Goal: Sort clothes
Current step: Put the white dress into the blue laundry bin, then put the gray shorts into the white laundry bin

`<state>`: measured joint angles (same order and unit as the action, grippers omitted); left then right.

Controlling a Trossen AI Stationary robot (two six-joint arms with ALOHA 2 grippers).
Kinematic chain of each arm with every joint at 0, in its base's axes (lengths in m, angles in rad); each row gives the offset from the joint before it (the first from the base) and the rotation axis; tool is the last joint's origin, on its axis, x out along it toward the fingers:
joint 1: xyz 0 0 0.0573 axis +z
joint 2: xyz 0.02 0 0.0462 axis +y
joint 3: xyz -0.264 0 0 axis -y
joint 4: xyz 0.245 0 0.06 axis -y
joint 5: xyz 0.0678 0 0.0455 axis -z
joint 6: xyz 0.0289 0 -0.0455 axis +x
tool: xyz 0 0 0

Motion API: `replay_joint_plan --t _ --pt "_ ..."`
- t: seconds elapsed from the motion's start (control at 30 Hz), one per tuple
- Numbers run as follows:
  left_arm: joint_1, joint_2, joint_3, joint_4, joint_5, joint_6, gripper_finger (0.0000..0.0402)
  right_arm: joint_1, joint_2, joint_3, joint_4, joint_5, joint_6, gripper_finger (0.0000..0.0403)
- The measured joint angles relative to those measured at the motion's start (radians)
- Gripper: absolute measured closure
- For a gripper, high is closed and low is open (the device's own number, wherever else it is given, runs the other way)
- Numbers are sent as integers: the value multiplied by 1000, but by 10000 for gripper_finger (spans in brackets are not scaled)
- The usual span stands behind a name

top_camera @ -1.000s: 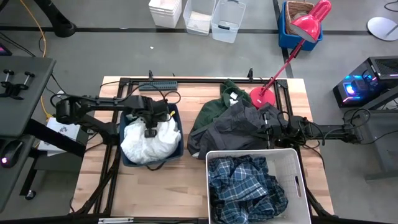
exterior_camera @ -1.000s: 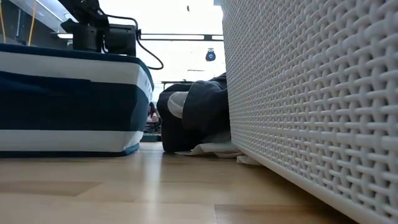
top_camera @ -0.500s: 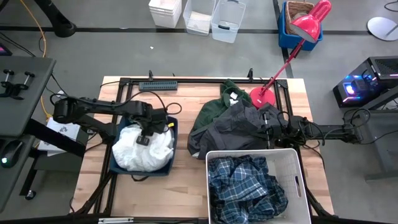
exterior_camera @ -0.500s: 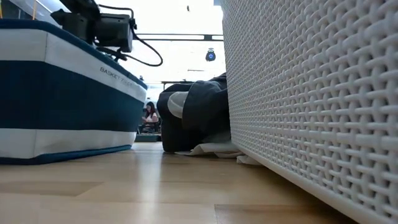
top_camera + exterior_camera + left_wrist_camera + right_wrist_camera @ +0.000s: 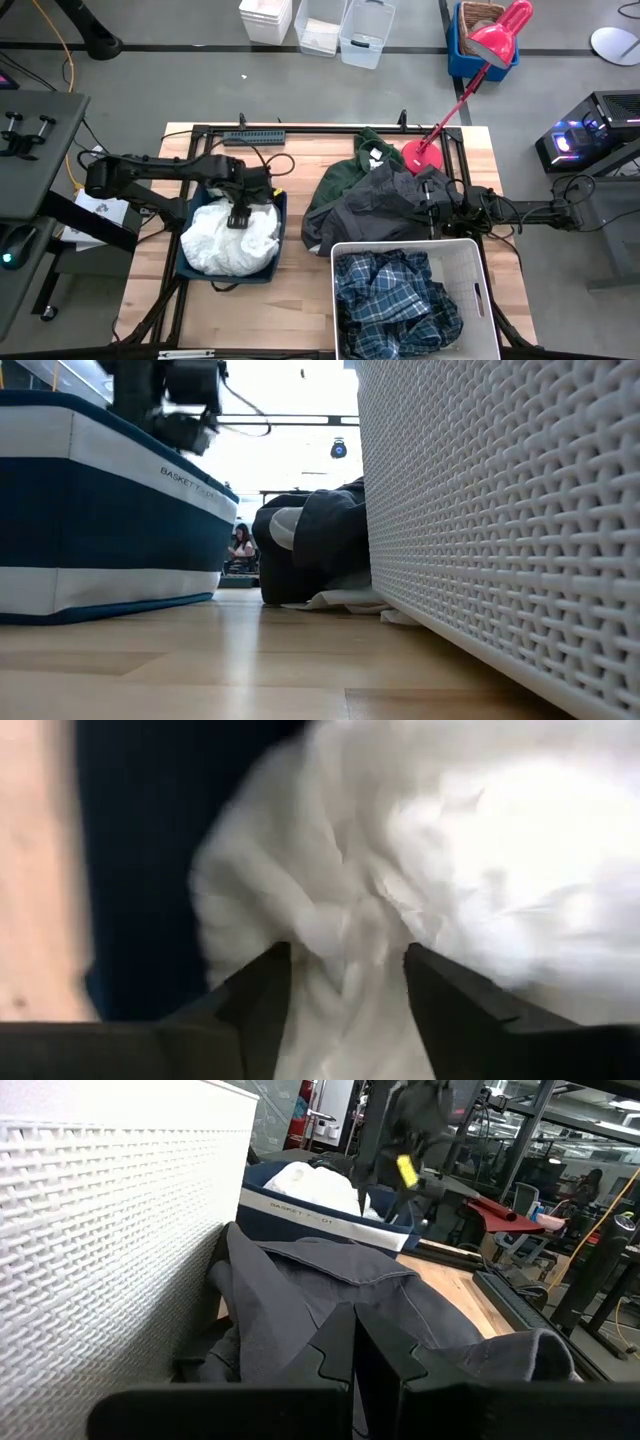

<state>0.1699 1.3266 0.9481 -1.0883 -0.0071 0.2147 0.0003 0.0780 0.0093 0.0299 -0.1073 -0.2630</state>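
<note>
White cloth pieces [image 5: 228,240] fill the navy fabric bin [image 5: 279,222] at the table's left. My left gripper [image 5: 239,217] points down into the bin, open, with a bunched fold of white cloth [image 5: 345,935] between its fingers. The dark green hoodie [image 5: 340,180] and the dark grey jacket [image 5: 385,205] lie heaped at the table's middle. My right gripper [image 5: 430,208] lies level at the jacket's right side, shut. The blue-and-white plaid shirt [image 5: 395,300] lies in the white plastic bin [image 5: 468,275]. My left gripper comes from above; its open fingers [image 5: 262,992] stand on either side of a bunched fold on top of the white cloth pile. I cannot tell whether they touch it. My right gripper's shut fingertips [image 5: 354,1342] point at the jacket's cloth [image 5: 330,1280]; whether they touch it cannot be told.
A red desk lamp [image 5: 470,80] stands with its base at the table's far right, behind the heap. A black frame runs around the table's edges. Bare wood shows between the two bins and along the near left edge. The white bin's woven wall [image 5: 500,530] fills the low view's right.
The navy bin with the white cloth has slid toward the table's left and near edges and turned a little. My left gripper went with it, then rose slightly and drew back a little toward the far right.
</note>
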Motion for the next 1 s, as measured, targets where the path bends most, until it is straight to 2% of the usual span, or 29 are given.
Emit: replay_joint_plan --t 0.2,0.4,0.63,0.77,0.8,0.87,0.93,1.0 --pt "0 0 174 -132 22 -47 167 0 0 0 0 0 0 402" --pt "0 -1 305 -176 40 -81 156 0 0 0 0 0 0 402" --pt "0 22 371 -125 -9 -151 156 0 0 0 0 0 0 402" --pt "0 36 374 -123 -78 -165 156 0 0 0 0 0 0 402" --pt "0 36 373 -111 -68 -173 156 0 0 0 0 0 0 402" --pt "1 35 373 -27 30 -207 156 0 0 0 0 0 0 402" --pt "-1 35 373 108 159 -258 156 0 0 0 0 0 0 402" --pt "-11 45 374 248 212 -307 156 0 0 0 0 0 0 402"
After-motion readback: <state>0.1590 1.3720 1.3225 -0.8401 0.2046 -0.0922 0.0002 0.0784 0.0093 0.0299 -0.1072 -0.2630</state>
